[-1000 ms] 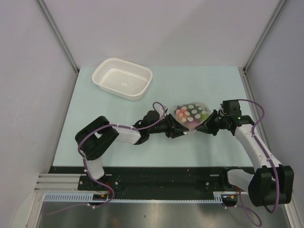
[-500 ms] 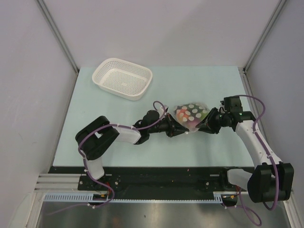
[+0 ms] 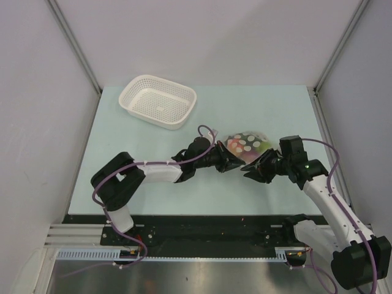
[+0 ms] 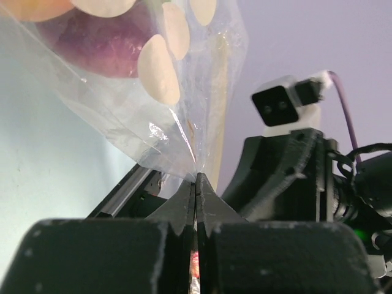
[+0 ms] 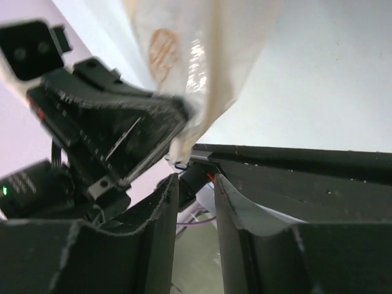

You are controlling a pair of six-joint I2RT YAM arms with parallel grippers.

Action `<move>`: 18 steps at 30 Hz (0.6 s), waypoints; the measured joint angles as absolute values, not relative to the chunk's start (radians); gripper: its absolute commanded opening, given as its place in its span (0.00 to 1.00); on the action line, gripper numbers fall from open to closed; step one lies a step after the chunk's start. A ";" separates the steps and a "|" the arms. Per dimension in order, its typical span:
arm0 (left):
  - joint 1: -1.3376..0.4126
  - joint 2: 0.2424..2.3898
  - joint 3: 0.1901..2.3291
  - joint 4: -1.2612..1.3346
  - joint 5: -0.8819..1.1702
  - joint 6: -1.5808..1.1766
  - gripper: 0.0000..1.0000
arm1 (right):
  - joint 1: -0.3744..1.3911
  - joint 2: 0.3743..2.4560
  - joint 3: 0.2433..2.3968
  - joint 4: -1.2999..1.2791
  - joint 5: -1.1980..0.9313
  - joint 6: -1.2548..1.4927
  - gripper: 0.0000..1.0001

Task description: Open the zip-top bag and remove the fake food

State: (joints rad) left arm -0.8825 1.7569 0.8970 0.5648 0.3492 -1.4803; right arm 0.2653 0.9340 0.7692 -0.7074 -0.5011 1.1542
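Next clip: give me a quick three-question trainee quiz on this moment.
1. True or false: the left gripper is shut on the bag's edge.
2. What lies in the white basket? A) a cup B) nothing C) the bag
3. Fill in: the right gripper is ____ (open or shut).
Key: 1 true; 2 B; 3 open.

White perforated basket [image 3: 158,103] sits far left on the table [image 3: 113,131].

I run this rig in what looks like a lab test cell. Plain grey panels [image 3: 214,37] on aluminium posts [image 3: 75,43] box in my pale table [image 3: 110,141], with a cable rail [image 3: 202,255] up front.
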 measured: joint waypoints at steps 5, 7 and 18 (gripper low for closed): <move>-0.893 1.747 0.900 0.543 0.320 -1.467 0.00 | 0.270 0.929 0.732 -0.666 -0.475 1.236 0.34; -0.897 1.747 0.900 0.544 0.316 -1.467 0.00 | 0.270 0.928 0.726 -0.648 -0.471 1.255 0.33; -0.899 1.747 0.887 0.557 0.313 -1.473 0.00 | 0.272 0.918 0.712 -0.604 -0.455 1.301 0.33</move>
